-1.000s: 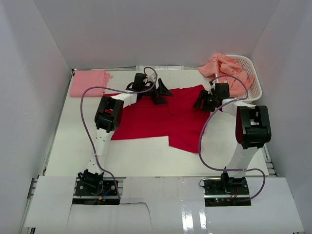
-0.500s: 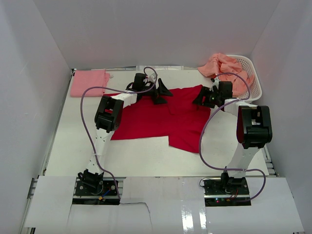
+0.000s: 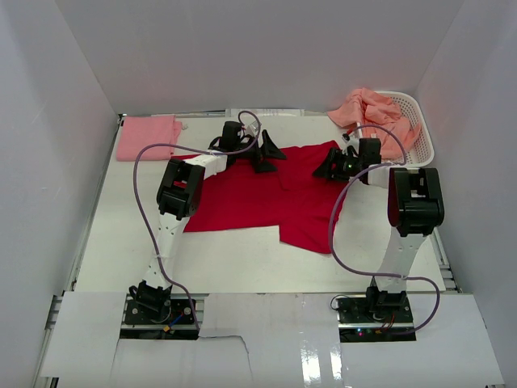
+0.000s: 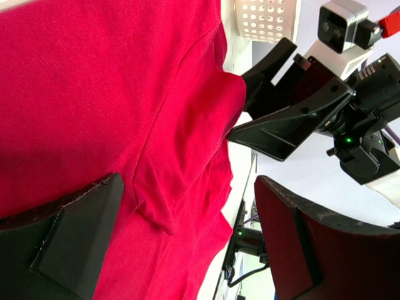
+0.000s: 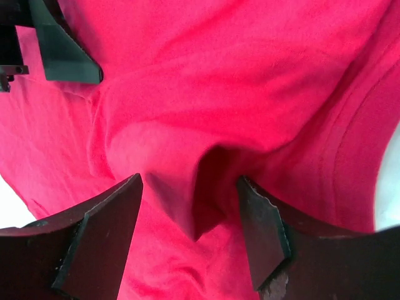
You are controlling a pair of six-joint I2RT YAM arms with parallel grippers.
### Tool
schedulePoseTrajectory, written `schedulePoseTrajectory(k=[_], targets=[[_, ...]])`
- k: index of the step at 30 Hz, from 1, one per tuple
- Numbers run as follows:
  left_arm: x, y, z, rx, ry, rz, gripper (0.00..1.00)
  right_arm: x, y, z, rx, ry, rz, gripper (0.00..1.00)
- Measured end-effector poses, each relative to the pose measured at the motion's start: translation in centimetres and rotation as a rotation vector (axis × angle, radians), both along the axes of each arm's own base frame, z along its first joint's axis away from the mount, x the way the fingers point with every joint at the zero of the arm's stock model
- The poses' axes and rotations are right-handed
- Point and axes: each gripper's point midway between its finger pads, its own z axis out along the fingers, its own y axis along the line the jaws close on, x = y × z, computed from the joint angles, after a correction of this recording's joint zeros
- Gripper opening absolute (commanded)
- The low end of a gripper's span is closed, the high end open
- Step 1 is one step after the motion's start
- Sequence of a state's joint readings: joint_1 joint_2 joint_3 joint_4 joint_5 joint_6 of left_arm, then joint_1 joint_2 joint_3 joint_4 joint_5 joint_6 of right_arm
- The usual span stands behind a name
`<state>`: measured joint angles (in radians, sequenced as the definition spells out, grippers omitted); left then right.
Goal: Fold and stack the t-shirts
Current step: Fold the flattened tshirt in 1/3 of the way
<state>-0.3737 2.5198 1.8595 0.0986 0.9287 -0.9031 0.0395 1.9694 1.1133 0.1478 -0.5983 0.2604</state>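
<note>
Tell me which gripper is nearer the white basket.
Right. The right gripper is over the red shirt at its far right corner, just left of the basket; the left gripper is further left along that far edge.

The left arm (image 3: 179,190) and right arm (image 3: 416,202) are built alike: slim white links joined by boxy black motor housings, each on a small black base (image 3: 153,303). A greyish-purple cable (image 3: 137,186) runs along each arm in loose loops. The left gripper (image 4: 187,181) and right gripper (image 5: 189,181) carry flat, matte black wedge-shaped fingers (image 5: 100,244) with rough, chipped edges. The right wrist bears a white camera block (image 4: 340,22) with a red tab (image 4: 389,24), and small green lights (image 4: 347,139) glow on its black body.
</note>
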Motion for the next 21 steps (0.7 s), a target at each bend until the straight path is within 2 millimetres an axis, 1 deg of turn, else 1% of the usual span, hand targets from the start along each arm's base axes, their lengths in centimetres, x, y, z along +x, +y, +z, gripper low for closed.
schedulePoseTrajectory(k=[5,9,21], targets=[[0.0,0.0,0.0,0.000,0.000,0.000,0.98,0.4,0.9,0.2,0.054,-0.011,0.049,0.68],[0.0,0.0,0.0,-0.001,0.000,-0.001,0.98,0.1,1.3,0.2,0.076,-0.010,0.073,0.66],[0.0,0.1,0.0,-0.002,0.002,-0.002,0.98,-0.5,1.3,0.2,0.067,0.016,0.081,0.64]])
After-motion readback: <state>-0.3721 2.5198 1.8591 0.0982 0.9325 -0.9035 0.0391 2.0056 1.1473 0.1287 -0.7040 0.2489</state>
